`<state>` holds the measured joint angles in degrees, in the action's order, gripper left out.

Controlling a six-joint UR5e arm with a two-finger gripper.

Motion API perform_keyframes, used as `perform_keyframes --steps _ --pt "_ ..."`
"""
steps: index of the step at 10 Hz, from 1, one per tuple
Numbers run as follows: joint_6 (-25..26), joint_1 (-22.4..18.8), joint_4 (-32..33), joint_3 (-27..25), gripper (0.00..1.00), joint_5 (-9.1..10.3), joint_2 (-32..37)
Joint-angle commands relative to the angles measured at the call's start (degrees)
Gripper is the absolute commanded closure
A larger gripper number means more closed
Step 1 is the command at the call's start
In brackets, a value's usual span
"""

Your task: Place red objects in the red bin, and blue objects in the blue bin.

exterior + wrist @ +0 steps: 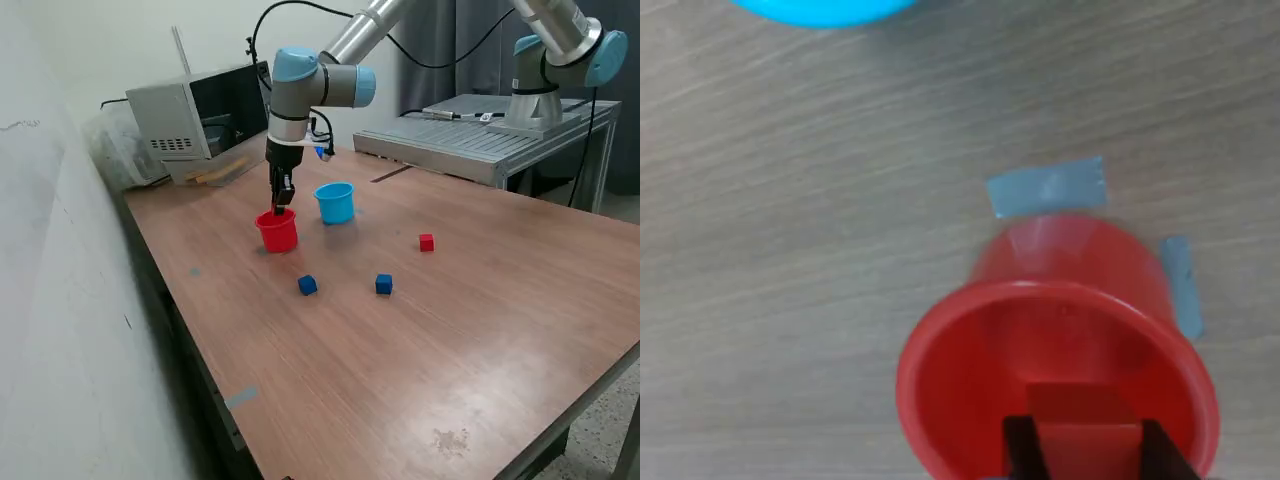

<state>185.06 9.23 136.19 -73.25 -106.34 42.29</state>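
My gripper (283, 206) hangs just over the mouth of the red cup (278, 233). In the wrist view its two black fingers (1017, 450) are shut on a red cube (1080, 432) right above the red cup's opening (970, 400). The light blue cup (336, 203) stands close by on the exterior view's right of the red cup; only its rim (820, 10) shows in the wrist view. A second red cube (427, 242) lies on the table further to the exterior view's right. Two dark blue cubes (307, 286) (384, 284) lie nearer the camera than the cups.
A grey box-shaped device (190, 115) stands at the table's back on the exterior view's left. A metal platform (480, 135) with a second arm's base (535, 100) is behind the table. Grey tape strips (1045, 187) lie on the wood beside the red cup.
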Motion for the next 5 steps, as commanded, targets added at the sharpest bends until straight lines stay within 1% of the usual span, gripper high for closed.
perform_keyframes --steps 1,2,4,5 --pt "-0.1 0.3 0.2 0.2 1.00 -0.27 -0.5" --pt "-0.1 0.3 0.2 0.1 0.00 -0.62 -0.5" --pt "-0.1 -0.2 0.3 -0.2 0.00 -0.80 -0.1" --pt "-1.9 -0.8 0.3 -0.5 0.00 -0.71 0.7"
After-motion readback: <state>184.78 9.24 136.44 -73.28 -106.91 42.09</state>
